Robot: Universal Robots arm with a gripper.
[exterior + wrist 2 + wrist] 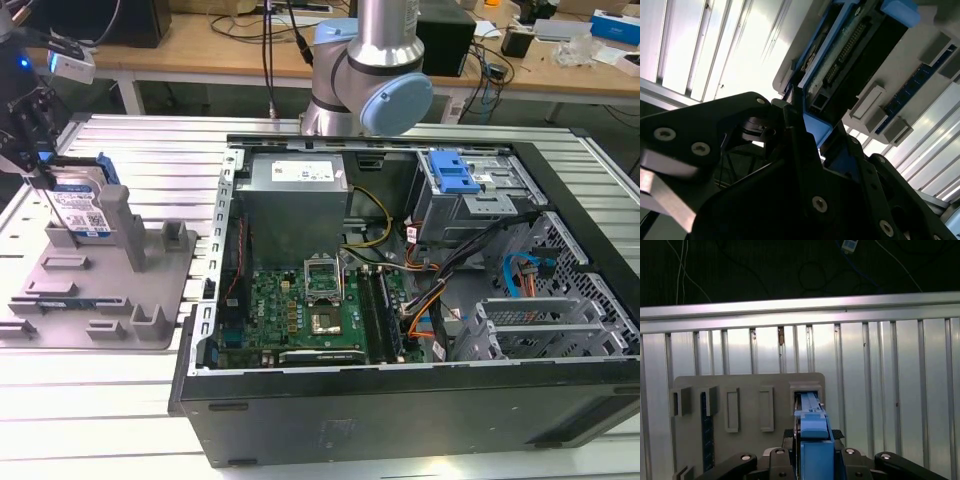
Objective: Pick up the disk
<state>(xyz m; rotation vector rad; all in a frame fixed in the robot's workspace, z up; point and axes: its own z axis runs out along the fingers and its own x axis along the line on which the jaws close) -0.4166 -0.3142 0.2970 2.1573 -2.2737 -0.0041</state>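
Already the gripper (pixel 40 165) is down on the disk (pixel 82 205), which stands on edge in a slot of the grey fixture tray (pixel 60 325) at the exterior view's left, well apart from the open computer case (pixel 420 290). In the second wrist view the black fingers (pixel 800 145) sit on either side of the disk's blue side rail (pixel 816 127) — closed on it, as far as that dim close-up lets me judge. The lift itself looks not yet done: the disk's lower edge appears to rest between the tray's upright posts (pixel 115 225). Grasping, then, seems made or nearly made; raising the disk clear is what is left. From above, the tool points almost straight down over the tray — its fingertips at the disk's upper edge.
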